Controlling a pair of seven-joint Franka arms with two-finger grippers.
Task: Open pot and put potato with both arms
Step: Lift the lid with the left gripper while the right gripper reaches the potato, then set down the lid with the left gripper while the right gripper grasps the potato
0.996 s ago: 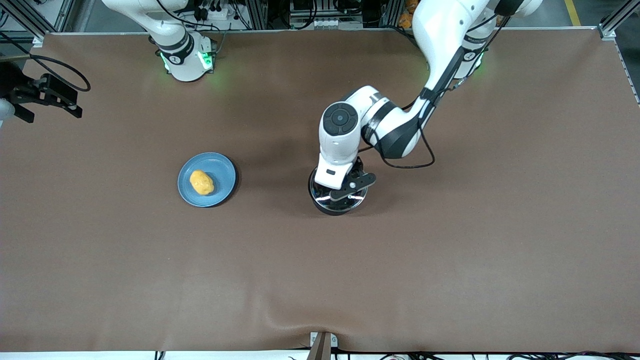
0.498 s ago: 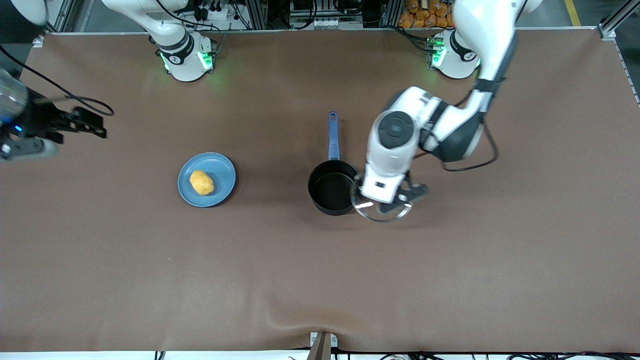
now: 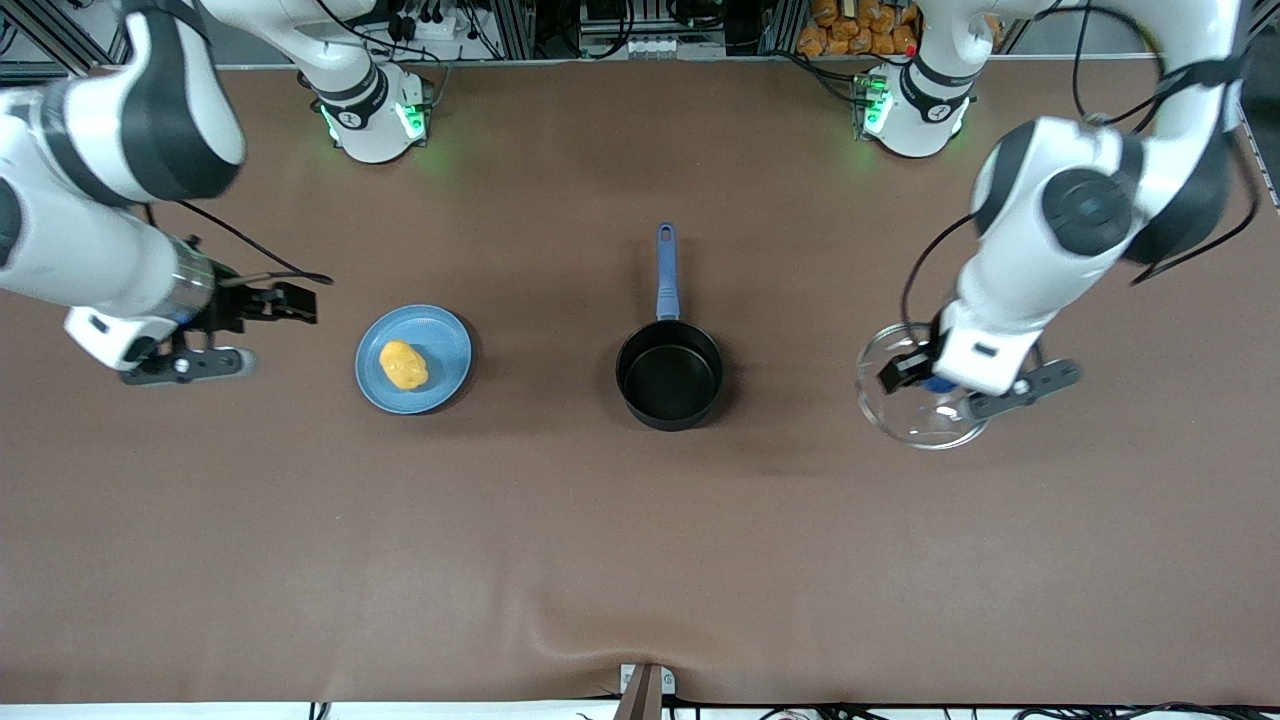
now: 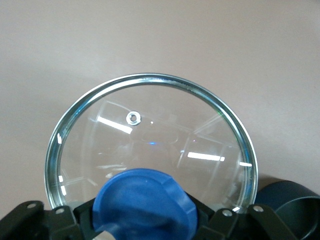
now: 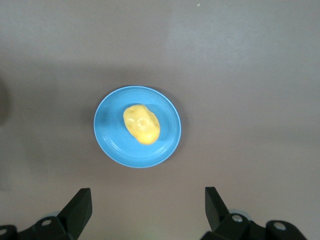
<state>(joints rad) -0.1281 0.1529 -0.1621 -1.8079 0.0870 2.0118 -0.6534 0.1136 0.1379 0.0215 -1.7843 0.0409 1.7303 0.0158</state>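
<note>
The black pot (image 3: 669,374) stands open mid-table, its blue handle (image 3: 665,270) pointing toward the robots' bases; its edge also shows in the left wrist view (image 4: 292,210). My left gripper (image 3: 938,385) is shut on the blue knob (image 4: 145,202) of the glass lid (image 3: 900,405) and holds it over the table, beside the pot toward the left arm's end. The yellow potato (image 3: 403,365) lies on a light-blue plate (image 3: 445,340). My right gripper (image 3: 275,303) is open and empty over the table, beside the plate toward the right arm's end. The potato (image 5: 141,124) shows ahead of its fingers (image 5: 80,205).
The brown mat (image 3: 640,550) covers the whole table. The two arm bases (image 3: 375,120) stand at the edge farthest from the front camera. A small bracket (image 3: 645,685) sits at the mat's near edge.
My left gripper lifted the lid off the pot and carried it toward the left arm's end. My right arm swung in from the table's end toward the plate.
</note>
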